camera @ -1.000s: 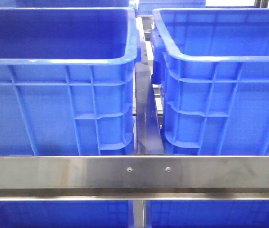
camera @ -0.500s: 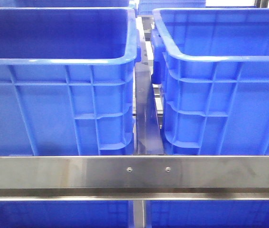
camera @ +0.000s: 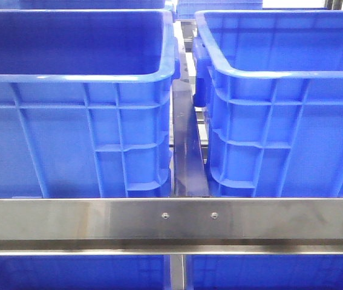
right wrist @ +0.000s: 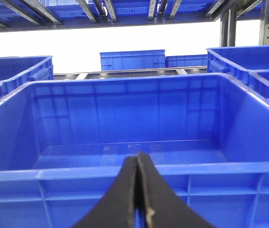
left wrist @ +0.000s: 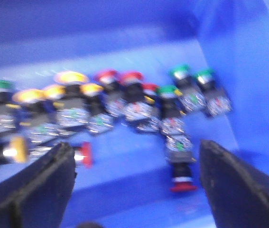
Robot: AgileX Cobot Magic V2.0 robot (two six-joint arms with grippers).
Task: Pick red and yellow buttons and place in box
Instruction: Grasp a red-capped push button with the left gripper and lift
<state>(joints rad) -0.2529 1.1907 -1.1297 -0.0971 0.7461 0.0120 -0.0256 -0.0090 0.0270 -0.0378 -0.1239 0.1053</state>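
Blue bin, jumbled buttons variously oriented

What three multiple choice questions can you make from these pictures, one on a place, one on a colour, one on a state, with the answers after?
1. Where do the push buttons lie?
A. On the floor of a blue bin
B. On the steel rail
C. In the right hand

2. What colour is the cap of the button nearest the bin's side wall?
A. Yellow
B. Green
C. White

3. How is the right hand?
A. Wide open
B. Holding a button
C. Shut on nothing

Answers: 1 A, the left wrist view shows them on the blue floor; 2 B, its cap is green; 3 C, its fingers meet with nothing between.
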